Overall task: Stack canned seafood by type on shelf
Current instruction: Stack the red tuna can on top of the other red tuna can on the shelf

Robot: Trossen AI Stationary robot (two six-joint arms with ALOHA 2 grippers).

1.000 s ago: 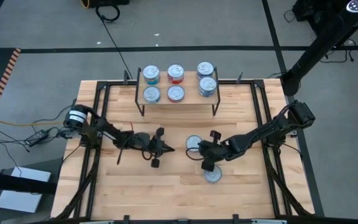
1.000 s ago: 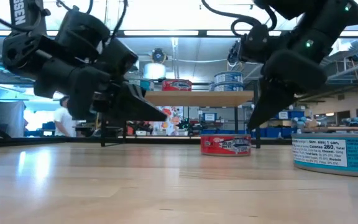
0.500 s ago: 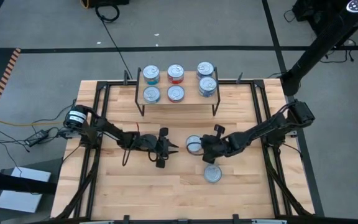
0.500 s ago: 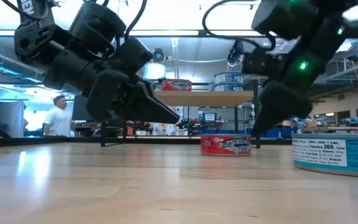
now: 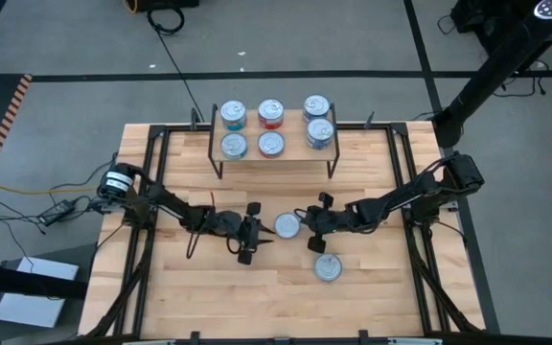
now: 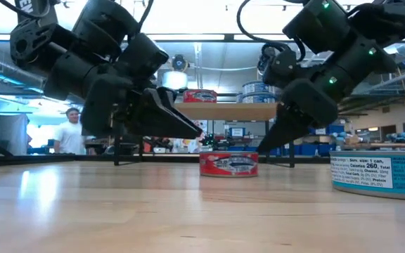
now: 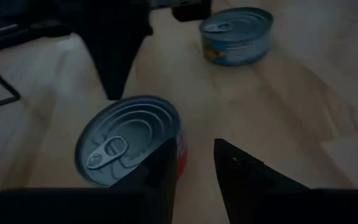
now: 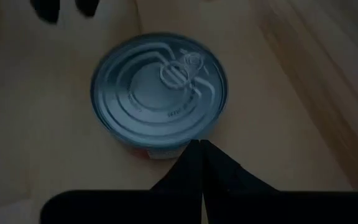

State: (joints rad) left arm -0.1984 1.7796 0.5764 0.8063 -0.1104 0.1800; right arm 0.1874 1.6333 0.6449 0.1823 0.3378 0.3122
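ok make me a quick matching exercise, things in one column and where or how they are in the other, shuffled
Things:
1. red can
2. teal can
3. right tool
4. shelf

States:
a. fingers shut, just beside the red can
b. holds more than six cans
c. on the table between the two tools
d. alone on the table, nearer the front edge

Pairs: 1-c, 2-d, 3-a, 4-b
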